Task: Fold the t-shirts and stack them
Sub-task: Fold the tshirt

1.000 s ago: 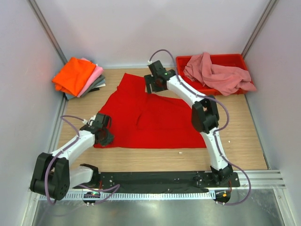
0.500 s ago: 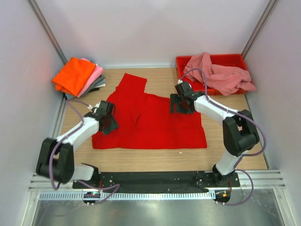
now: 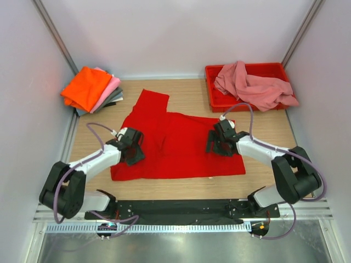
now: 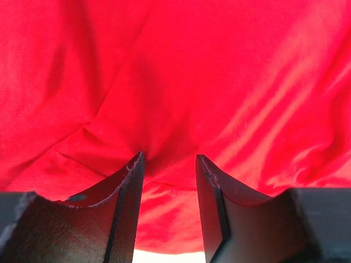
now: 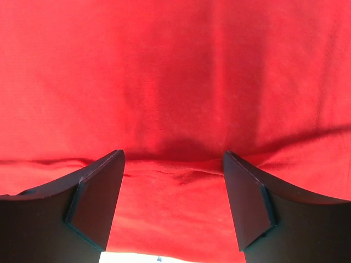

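Top external view. Spread flat on the table (image 3: 274, 129): red t-shirt (image 3: 175, 145), long axis running left to right, one sleeve pointing toward the far wall. Low over the shirt's left margin: left gripper (image 3: 133, 149). Low over the right portion, just inside the right edge: right gripper (image 3: 219, 143). Each end of the long axis nearest to the arm on its own side. At far left, folded stack (image 3: 93, 89), orange on top. At far right, dusty pink t-shirt (image 3: 253, 87) heaped in the red tray (image 3: 211, 97), well apart from both grippers.

Left wrist view. Fingers (image 4: 129, 186) apart, gap moderate, nothing clamped. Wrinkled red cloth directly ahead, a seam ridge just beyond the tips.

Right wrist view. Fingers (image 5: 96, 197) wide apart, nothing between them. Red cloth across the whole view, a crosswise crease at the tips.

Judged next step: pinch cloth at both ends, one arm per end, then fold across the long axis. Close on fabric only.
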